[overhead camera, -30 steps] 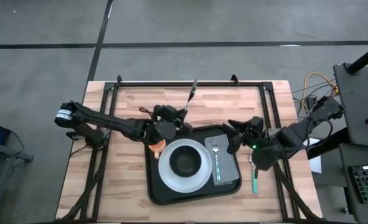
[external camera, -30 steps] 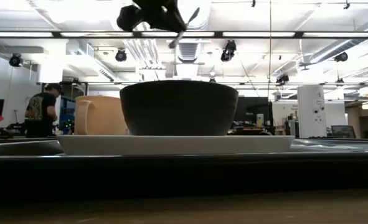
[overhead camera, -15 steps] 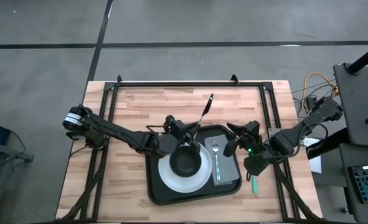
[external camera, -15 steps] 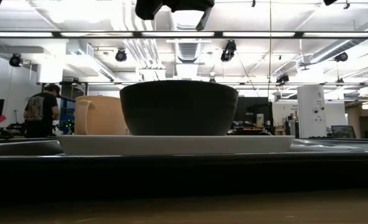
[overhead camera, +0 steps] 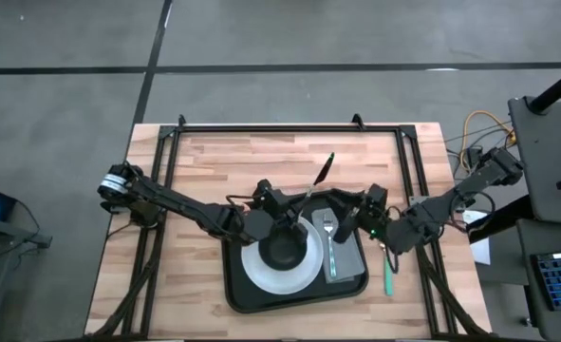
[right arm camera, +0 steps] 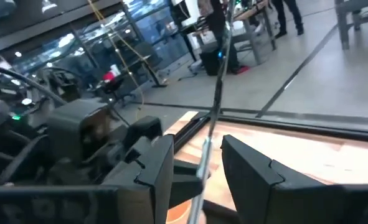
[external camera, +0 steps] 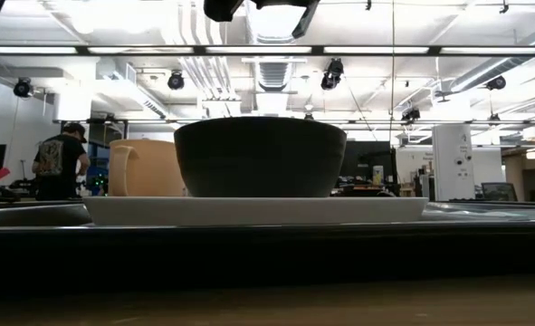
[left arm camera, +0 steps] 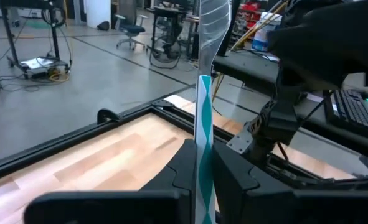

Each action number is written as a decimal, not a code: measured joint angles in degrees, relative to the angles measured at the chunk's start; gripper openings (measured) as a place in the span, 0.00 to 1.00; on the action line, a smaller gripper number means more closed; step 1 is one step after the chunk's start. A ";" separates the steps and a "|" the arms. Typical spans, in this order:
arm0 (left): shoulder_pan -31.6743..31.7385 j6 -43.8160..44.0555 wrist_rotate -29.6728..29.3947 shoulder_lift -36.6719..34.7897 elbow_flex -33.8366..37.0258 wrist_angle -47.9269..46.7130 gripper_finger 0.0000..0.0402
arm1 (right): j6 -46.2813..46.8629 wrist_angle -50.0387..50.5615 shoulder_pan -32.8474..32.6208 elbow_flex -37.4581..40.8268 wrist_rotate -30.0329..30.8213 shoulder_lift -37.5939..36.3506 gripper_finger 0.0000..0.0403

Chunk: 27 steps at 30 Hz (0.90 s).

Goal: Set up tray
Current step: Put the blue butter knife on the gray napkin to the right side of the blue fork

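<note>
The black tray [overhead camera: 237, 285] lies on the wooden table. It carries a white plate [overhead camera: 261, 275] with a black bowl [overhead camera: 282, 249], and a grey napkin [overhead camera: 348, 252] with a fork [overhead camera: 328, 237]. In the low view the bowl [external camera: 260, 156] stands on the plate [external camera: 253, 210], with a tan mug [external camera: 145, 167] behind. My left gripper [overhead camera: 294, 201] [left arm camera: 202, 180] hangs above the bowl's far rim, shut on a green-handled utensil [overhead camera: 318, 176]. My right gripper [overhead camera: 368, 211] [right arm camera: 196, 168] is open over the tray's right edge, facing that utensil [right arm camera: 218, 81] without reaching it. My left gripper pinches the utensil by its green striped handle [left arm camera: 203, 155] between the two fingers. The utensil runs along the fingers and sticks out past their tips. It is lifted clear, and its silver end [left arm camera: 212, 37] slants up toward the table's far right.
A second green-handled utensil [overhead camera: 388, 275] lies on the table right of the tray. A black frame [overhead camera: 289, 126] runs along the table's far and side edges. Bare wood [overhead camera: 233, 157] lies beyond the tray. A person [external camera: 59, 163] stands in the room behind.
My left gripper has carried the utensil toward the table's right and near edge, from above the middle of the tray's far edge to above the bowl. The utensil has stayed in the hold, its free end now closer to my right gripper.
</note>
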<state>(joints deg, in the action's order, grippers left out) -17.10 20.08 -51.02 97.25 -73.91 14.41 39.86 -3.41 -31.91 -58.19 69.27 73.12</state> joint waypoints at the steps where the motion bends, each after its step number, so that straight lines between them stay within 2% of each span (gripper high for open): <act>1: 0.00 -0.05 -0.01 0.00 0.02 0.00 0.03 | 0.02 0.29 0.47 0.00 -0.59 0.06 0.31; 5: -0.13 -0.07 0.00 0.00 0.02 0.37 0.03 | 0.04 -0.45 2.79 0.29 -8.40 0.45 0.31; 8: -0.13 -0.10 0.01 0.00 0.02 0.68 0.03 | -0.39 -0.16 3.73 0.80 -11.64 1.17 0.31; 17: -0.67 -0.09 2.74 0.00 0.02 1.46 0.03 | -1.44 -0.19 5.13 0.92 -12.57 2.40 0.30; 27: -1.70 -0.10 4.71 0.00 0.13 2.03 0.03 | -0.66 -0.70 5.92 0.83 -12.76 2.90 0.20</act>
<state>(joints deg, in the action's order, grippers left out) -18.80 19.99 -46.30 97.25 -73.78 16.44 39.20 -4.11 -25.99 -57.36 56.51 76.02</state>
